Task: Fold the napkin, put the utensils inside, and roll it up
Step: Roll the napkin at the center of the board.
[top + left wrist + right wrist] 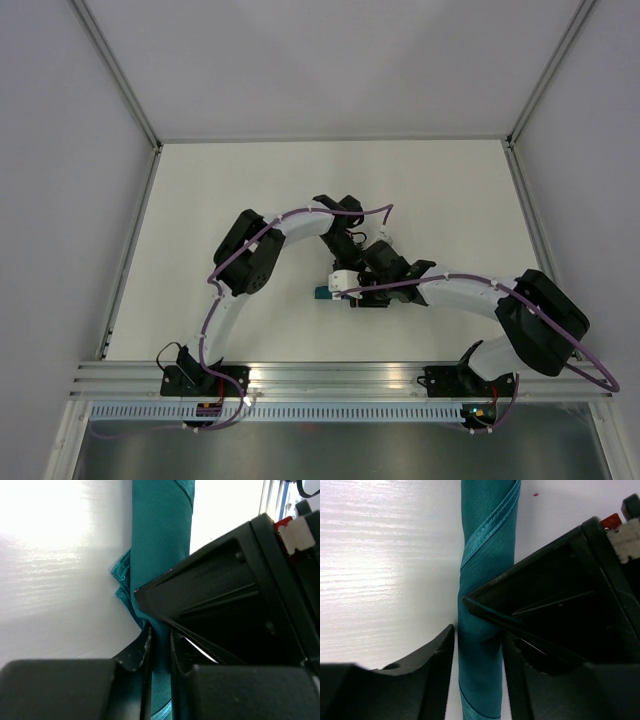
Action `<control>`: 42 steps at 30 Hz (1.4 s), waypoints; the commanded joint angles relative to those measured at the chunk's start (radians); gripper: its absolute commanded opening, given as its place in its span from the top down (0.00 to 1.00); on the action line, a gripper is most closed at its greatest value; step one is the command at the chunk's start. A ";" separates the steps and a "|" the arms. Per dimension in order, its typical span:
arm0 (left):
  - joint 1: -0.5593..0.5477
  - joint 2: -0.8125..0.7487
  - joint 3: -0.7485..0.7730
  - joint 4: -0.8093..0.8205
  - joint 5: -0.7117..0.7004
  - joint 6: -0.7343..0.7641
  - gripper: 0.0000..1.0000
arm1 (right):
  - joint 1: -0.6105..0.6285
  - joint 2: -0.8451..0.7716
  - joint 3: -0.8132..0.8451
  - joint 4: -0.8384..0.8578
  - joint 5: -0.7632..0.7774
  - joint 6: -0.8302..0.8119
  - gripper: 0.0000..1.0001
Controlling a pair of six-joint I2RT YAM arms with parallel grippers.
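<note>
Two grippers: the left gripper (352,243) and right gripper (345,285) are brought together at mid-table, crowded over one small bundle.
Napkin: the napkin (320,293) is seen as a tight teal tube lying on the white table (250,180). Only its end shows from above, poking out beside the right gripper.
Left grip: in the left wrist view the left gripper (160,640) is clenched on the napkin (162,540), with cloth pinched in a very narrow slot between the fingers.
Right grip: in the right wrist view the right gripper (477,640) is closing about the napkin (485,580), and its fingers are on either side of the roll.
Purpose: the roll is judged to be pinned at one place, by the left gripper, so that it cannot spring open; a diagonal hem is wound round it.
Utensil: none is visible. It is presumed to be wrapped inside, though this cannot be confirmed.
Stage: rolling is judged all but finished.
Crowding: each wrist view is half filled by the other gripper's black body, so almost no room is left between them.
Open room: bare table is left on every side, and the side rails (128,250) are well apart from the roll.
</note>
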 commanded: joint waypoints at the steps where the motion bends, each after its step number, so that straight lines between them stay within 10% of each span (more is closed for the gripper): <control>1: 0.002 0.075 -0.002 -0.026 -0.122 0.018 0.82 | 0.007 0.041 0.017 -0.016 0.013 -0.008 0.55; 12: 0.046 0.064 0.076 -0.032 -0.079 -0.033 0.51 | 0.007 0.090 0.043 -0.071 0.001 -0.005 0.71; 42: 0.442 -0.152 0.170 0.063 -0.148 -0.386 0.49 | -0.169 0.443 0.422 -0.206 -0.071 0.430 0.73</control>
